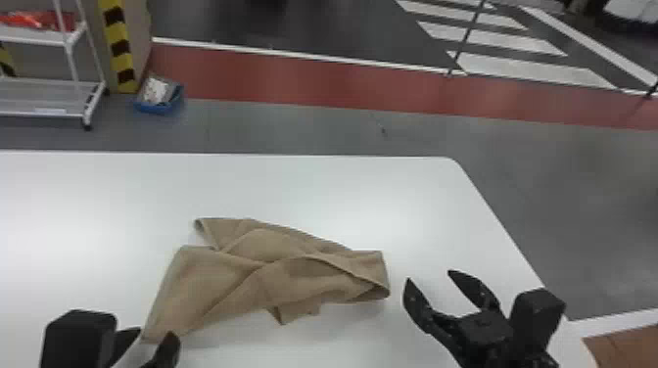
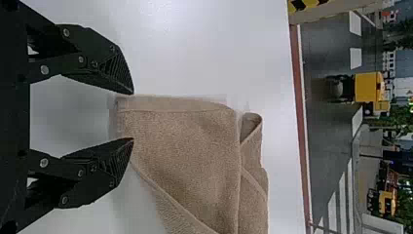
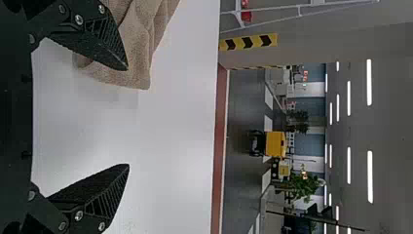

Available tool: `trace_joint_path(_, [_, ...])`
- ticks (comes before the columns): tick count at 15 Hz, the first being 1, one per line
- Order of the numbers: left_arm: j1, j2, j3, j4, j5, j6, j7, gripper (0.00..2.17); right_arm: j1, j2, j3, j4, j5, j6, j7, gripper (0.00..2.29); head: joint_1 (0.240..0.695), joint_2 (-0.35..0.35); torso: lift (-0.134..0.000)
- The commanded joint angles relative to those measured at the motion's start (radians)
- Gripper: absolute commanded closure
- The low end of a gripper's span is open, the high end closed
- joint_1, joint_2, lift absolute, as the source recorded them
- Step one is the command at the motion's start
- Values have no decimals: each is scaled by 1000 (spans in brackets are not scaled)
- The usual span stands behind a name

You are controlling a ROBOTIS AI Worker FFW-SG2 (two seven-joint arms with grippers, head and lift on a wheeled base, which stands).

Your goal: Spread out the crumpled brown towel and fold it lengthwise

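Towel lies rumpled on the white table, toward its near side, between the two grippers. Its far left corner curls up, folds cross over one another in the middle, and a small flap pokes out from the near edge. These overlapping layers are in the way of a flat spread.

The left gripper is at the towel's near left corner. Its jaws are parted, with the corner between the tips; the left wrist view shows the tips still well apart, with cloth across the whole space between them, so it is unclamped there. The right gripper is just beyond the towel's right end, jaws wide, with white table top between its tips. In the right wrist view one of its fingers crosses in front of the cloth and hides part of it.

Past the table's far edge, on the left, stands a white cart with red things on its upper shelf. Beside it is a pillar with yellow and black tape, and near its foot a blue bin with something pale in it. A red strip crosses the floor, with white stripes beyond. A brown surface shows at the head view's lower right corner. The right wrist view has a yellow vehicle and a plant far off.
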Motion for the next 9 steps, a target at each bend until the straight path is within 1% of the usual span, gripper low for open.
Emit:
trace_joint_path(1, [0,-1,0,0,0,4,0,643,0,0,0,0,-4,0,0,194,695,-267,-124])
trace_joint_path(4, [0,-1,0,2,0,16,-8,643,-2,0,-2,0,-8,0,11,194,695,-267,-124])
trace_joint_path(5, [0,-1,0,2,0,31,-12,731,-2,0,-2,0,-10,0,11,194,695,-267,-124])
trace_joint_path(8, [0,-1,-1,-1,0,34,-14,765,-2,0,-2,-2,-11,0,11,194,695,-269,-124])
trace_joint_path(9, [0,-1,-1,-5,0,31,-5,1072,-2,0,-2,-3,-11,0,11,194,695,-269,-124])
